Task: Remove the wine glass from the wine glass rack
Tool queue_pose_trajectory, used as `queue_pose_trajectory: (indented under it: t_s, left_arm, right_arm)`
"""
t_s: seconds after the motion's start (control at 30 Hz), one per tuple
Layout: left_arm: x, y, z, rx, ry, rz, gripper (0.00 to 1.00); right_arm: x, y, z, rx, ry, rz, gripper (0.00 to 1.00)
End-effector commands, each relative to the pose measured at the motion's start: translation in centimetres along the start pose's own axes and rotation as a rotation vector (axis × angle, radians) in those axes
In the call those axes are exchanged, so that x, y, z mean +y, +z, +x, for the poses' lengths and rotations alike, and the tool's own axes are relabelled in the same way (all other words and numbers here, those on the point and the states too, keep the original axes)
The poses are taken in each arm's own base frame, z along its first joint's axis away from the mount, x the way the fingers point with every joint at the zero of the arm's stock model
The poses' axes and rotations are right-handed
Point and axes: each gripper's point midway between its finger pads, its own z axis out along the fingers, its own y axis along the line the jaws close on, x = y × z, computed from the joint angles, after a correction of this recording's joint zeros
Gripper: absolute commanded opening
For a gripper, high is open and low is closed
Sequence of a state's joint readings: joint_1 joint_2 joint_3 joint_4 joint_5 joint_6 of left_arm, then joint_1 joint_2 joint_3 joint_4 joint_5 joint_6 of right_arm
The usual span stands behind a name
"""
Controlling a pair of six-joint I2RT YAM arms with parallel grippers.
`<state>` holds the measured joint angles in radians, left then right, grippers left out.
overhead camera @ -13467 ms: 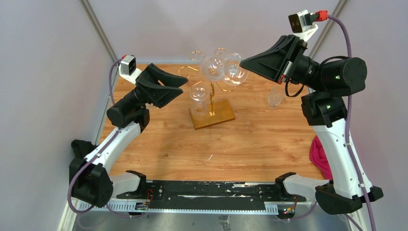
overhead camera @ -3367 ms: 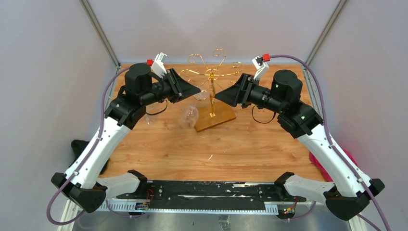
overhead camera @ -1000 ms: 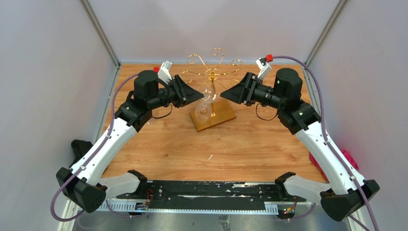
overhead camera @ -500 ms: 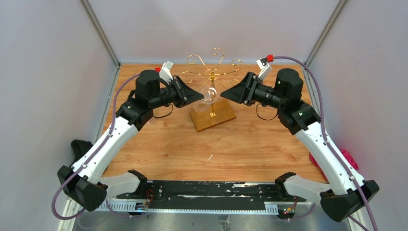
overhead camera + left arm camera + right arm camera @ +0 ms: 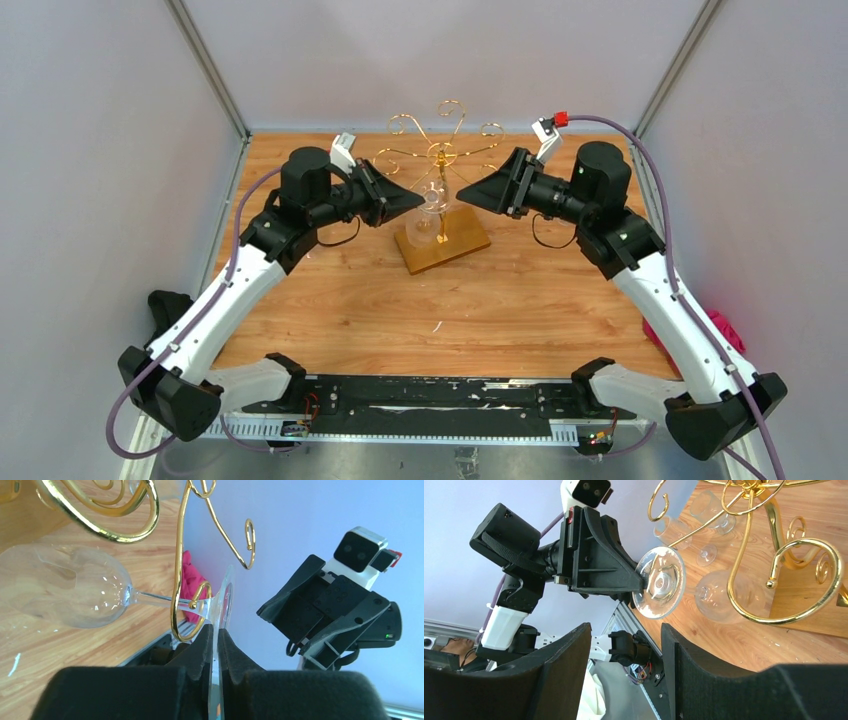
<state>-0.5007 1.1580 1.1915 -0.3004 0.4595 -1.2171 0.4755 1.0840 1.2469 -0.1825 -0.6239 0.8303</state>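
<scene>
The wine glass [image 5: 65, 592] hangs upside down from a curled arm of the gold wine glass rack [image 5: 176, 555], stem through the hook. My left gripper [image 5: 215, 631] is shut on the edge of the glass's round foot [image 5: 659, 587]. In the top view the left gripper [image 5: 418, 200] sits just left of the rack's pole [image 5: 441, 190], and the glass [image 5: 428, 212] hangs above the wooden base [image 5: 462, 238]. My right gripper [image 5: 625, 630] is open and empty; it hovers right of the rack [image 5: 462, 192], apart from the glass.
Two more clear glasses [image 5: 711, 510] rest on the wooden table beyond the rack, near the left arm. A pink cloth [image 5: 700, 330] lies off the table's right edge. Grey walls close in the back and sides.
The left gripper has closed onto the foot of the hanging glass, and the glass has shifted slightly on its hook. The right arm has moved down and opened its gripper.
</scene>
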Motion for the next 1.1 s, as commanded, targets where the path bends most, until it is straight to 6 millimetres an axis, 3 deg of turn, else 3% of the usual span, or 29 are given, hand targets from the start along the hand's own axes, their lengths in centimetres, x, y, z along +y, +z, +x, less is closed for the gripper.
queue_pose_trajectory:
  t_s: [0.0, 0.43, 1.07]
  left_arm:
    - [-2.1, -1.4, 0.0, -0.032, -0.068, 0.070, 0.00]
    - [-1.4, -4.9, -3.1, -0.187, -0.094, 0.047, 0.00]
    - [-2.7, -2.5, -5.7, -0.203, -0.035, 0.064, 0.00]
  right_arm:
    - [0.3, 0.1, -0.3, 0.001, 0.011, -0.029, 0.58]
    - [0.2, 0.5, -0.2, 0.013, 0.024, -0.043, 0.58]
    - [-0.1, 0.0, -0.4, 0.005, 0.020, -0.040, 0.57]
